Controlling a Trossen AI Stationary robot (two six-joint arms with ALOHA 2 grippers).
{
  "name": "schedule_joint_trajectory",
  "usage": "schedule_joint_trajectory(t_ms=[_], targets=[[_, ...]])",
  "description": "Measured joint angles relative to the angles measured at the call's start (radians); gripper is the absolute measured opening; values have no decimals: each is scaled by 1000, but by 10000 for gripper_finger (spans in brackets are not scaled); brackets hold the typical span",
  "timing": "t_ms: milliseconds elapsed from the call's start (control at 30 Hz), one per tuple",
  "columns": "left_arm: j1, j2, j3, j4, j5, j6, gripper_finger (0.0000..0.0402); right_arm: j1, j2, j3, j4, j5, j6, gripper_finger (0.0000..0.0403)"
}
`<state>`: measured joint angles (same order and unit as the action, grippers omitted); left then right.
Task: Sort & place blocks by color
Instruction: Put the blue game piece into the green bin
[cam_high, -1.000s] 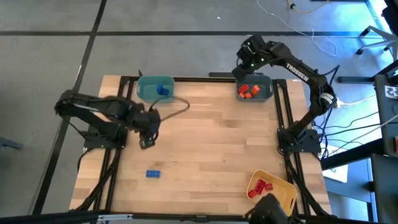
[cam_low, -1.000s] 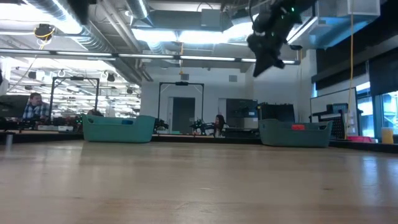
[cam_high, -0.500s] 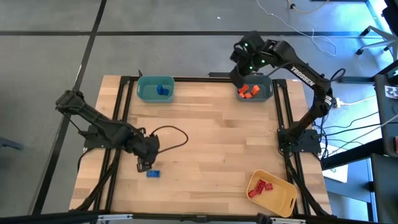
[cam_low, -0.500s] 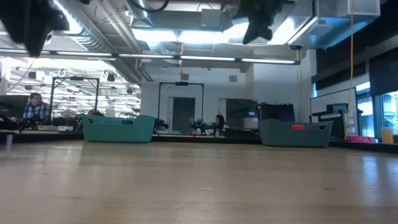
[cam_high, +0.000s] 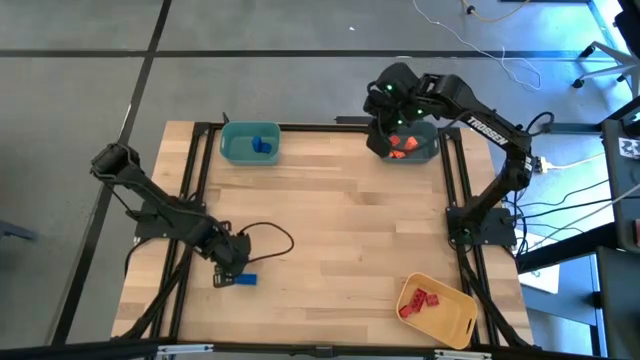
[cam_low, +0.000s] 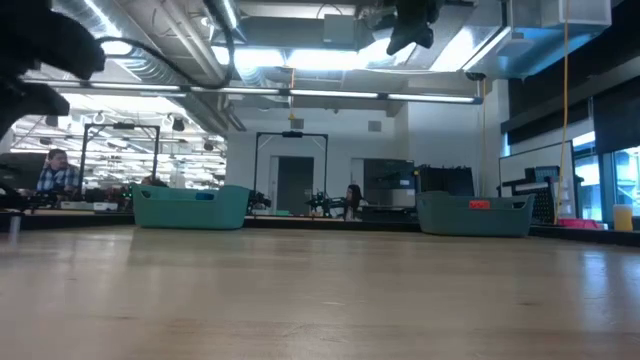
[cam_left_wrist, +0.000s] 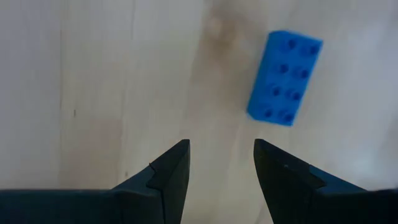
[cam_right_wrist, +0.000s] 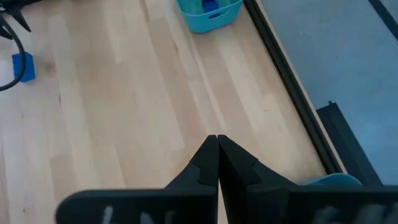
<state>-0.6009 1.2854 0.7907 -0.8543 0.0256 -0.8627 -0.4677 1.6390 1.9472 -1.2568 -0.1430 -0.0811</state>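
Note:
A blue oblong block (cam_left_wrist: 285, 78) lies flat on the wooden table near its near left corner (cam_high: 245, 281). My left gripper (cam_left_wrist: 221, 158) hangs open just above the table beside it (cam_high: 228, 272), pointing down; the block is off to one side, not between the fingers. More blue blocks (cam_high: 262, 145) sit in the teal bin (cam_high: 238, 148), orange blocks (cam_high: 400, 148) in the grey-blue bin (cam_high: 428, 150), and red blocks (cam_high: 418, 302) in the yellow bin (cam_high: 450, 315). My right gripper (cam_right_wrist: 217, 146) is shut and empty, high by the grey-blue bin's left side (cam_high: 380, 135).
The teal bin (cam_low: 190, 207) and grey-blue bin (cam_low: 475, 214) stand along the table's far edge, and the yellow bin sits at the near right corner. A black cable (cam_high: 270, 235) loops from the left arm over the table. Bare wood lies between the bins.
My left gripper has swung toward the table's near edge and come down close to the table beside the blue block, staying open. My right gripper has risen above the grey-blue bin, shifted slightly left and stayed shut. No block has moved.

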Motion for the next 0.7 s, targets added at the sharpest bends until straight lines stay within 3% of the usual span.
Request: schedule_joint_trajectory(t_ms=[400,567,700], targets=[[108,0,-23,35,74,-14,170,13,0,0,2,22,1,1],[68,0,-23,198,68,146,170,13,0,0,2,22,2,2],[29,16,-23,253,54,180,170,13,0,0,2,22,2,1]])
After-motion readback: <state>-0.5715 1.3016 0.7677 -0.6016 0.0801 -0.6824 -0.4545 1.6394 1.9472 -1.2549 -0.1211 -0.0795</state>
